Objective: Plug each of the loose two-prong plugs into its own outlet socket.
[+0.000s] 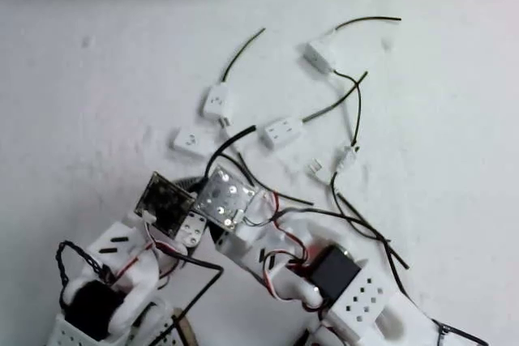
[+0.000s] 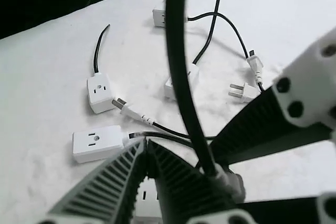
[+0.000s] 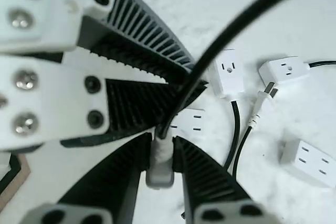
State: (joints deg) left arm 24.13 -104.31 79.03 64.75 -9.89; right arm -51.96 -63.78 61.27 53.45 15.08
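My right gripper (image 3: 160, 148) is shut on a pale plug (image 3: 159, 170), whose black cable (image 3: 236, 30) arcs away over the table. My left gripper (image 2: 145, 148) is shut just beside it, with nothing seen between its fingers; the held plug (image 2: 227, 179) hangs next to its dark finger. Both wrists crowd together at the table's near middle (image 1: 212, 192). A flat socket (image 1: 190, 142) lies just ahead of the fingertips. Beyond are a second socket (image 1: 217, 101), a third (image 1: 281, 131) and a far one (image 1: 320, 56). A loose two-prong plug (image 1: 316, 169) lies to the right.
Another corded plug (image 1: 227, 121) rests against the second socket's side. A small plug (image 1: 347, 155) sits on a looping black cable (image 1: 357, 111). More cables trail past the right arm (image 1: 349, 281). The white table (image 1: 97, 79) is bare on the left and far right.
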